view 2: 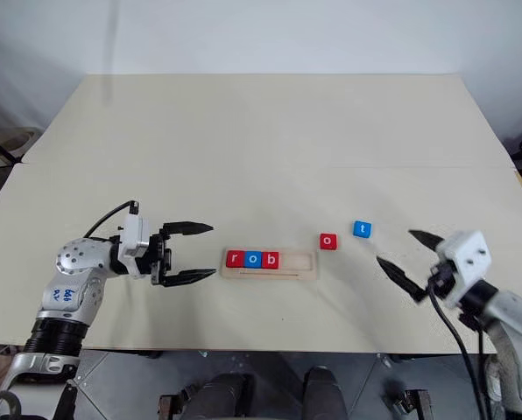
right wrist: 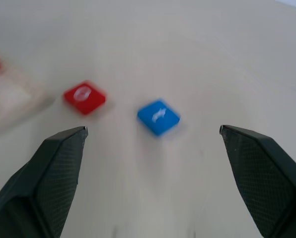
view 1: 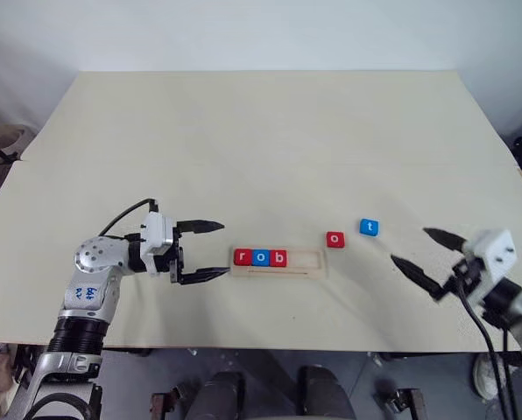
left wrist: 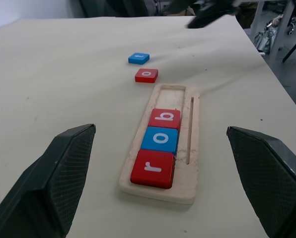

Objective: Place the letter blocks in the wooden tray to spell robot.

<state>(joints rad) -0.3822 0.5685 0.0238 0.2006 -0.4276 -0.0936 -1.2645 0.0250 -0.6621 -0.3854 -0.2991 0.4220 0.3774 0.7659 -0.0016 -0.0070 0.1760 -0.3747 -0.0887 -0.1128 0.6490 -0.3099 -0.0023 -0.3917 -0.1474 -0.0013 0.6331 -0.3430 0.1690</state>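
You see the wooden tray holding red r, blue o and red b — three of five. The red o and blue t lie loose on the table beside it — both unplaced. The left gripper and right gripper gape empty.
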